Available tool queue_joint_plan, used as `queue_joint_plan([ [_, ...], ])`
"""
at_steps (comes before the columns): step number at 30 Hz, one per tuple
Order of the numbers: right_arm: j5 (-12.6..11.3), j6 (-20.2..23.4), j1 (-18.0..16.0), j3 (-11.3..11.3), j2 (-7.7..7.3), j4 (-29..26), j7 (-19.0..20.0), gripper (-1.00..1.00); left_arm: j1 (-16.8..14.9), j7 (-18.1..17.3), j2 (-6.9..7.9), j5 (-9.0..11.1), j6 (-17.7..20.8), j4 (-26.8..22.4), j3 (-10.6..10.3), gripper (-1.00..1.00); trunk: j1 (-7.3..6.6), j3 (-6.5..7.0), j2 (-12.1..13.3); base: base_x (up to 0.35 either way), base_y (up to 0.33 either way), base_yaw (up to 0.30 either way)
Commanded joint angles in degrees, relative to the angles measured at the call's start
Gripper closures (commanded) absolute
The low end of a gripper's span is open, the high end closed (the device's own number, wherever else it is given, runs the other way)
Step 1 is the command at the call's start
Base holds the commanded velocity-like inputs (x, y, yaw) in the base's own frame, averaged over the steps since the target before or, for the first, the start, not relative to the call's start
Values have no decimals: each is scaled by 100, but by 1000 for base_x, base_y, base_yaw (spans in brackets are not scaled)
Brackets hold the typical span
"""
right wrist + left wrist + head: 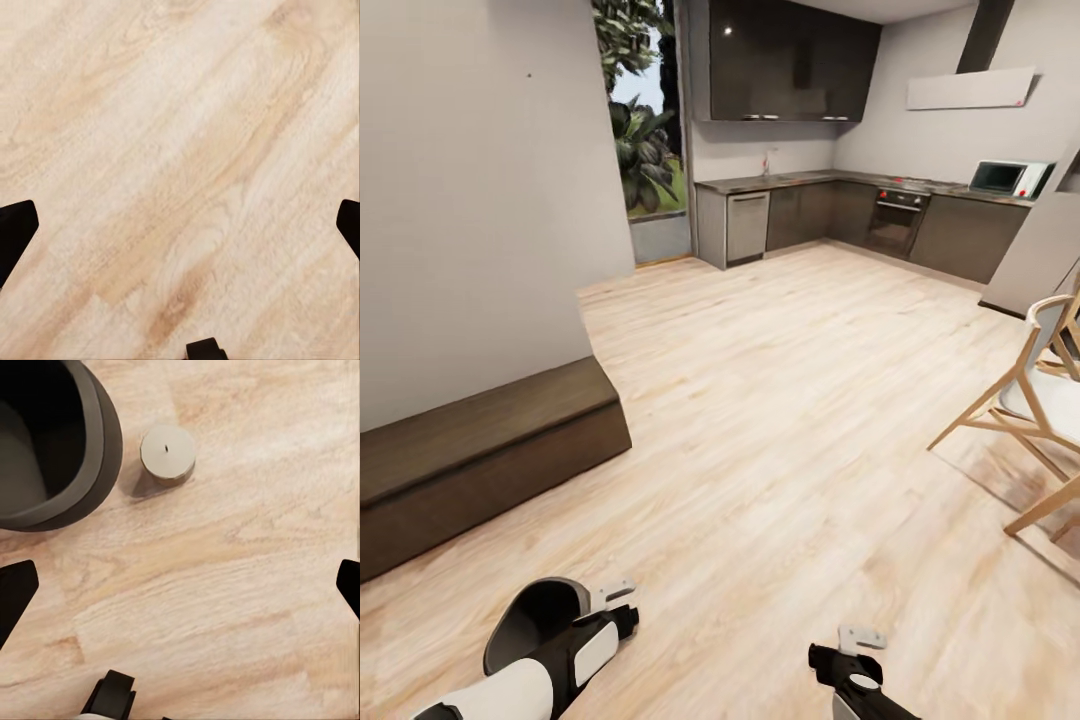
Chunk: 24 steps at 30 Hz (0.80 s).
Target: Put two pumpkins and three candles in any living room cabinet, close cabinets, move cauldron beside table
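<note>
cauldron point(45, 442): black, wide mouth, stood on wood floor point(790, 420); in head view seen at bottom edge point(540, 615), partly hidden behind left arm point(550, 670)
candle point(168, 451): pale flat top with small wick dot, upright on floor, just beside cauldron, not touching; cast shadow toward cauldron side
other candles, pumpkins: not located
cabinet point(480, 460): long low dark-brown unit against grey wall point(470, 180), at left of head view; front looked shut, no gap seen
left claw point(180, 585): spread wide open, dark fingertips point(15, 592) at opposite edges of left wrist view, nothing between them but bare floor; hovered above floor near cauldron and candle, touched neither
right claw point(180, 225): spread wide open, dark fingertips point(15, 229) at both edges of right wrist view; held nothing, over bare floor planks
right arm point(855, 680): low at bottom of head view, well apart from left arm
chair point(1030, 400): light wood legs, white seat, at right edge of head view, on floor
kitchen surface point(830, 180): dark counter in far corner, grey cabinets below and dark ones above
oven point(898, 215): built in under counter
microwave point(1010, 178): on counter at far right
window point(645, 110): tall, green plants outside, between grey wall and kitchen
</note>
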Motion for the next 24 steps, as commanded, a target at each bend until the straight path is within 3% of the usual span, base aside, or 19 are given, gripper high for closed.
queue_joint_plan([
  [1, -61, -23, -2, 48, -2, 0, -22, -100, -6, 41, 2, 20, 23, -9, -43, -100, 3, -5, -3, 261, -243, 186],
  [9, -61, -15, -2, 48, -2, 0, -22, -100, -6, 41, 2, 19, 23, -9, -43, -100, 3, -5, -3, 239, -260, 91],
  [24, -61, -15, -2, 48, -2, 0, -22, -100, -3, 41, 2, 20, 23, -9, -49, -100, 3, -5, -3, 115, -266, 278],
])
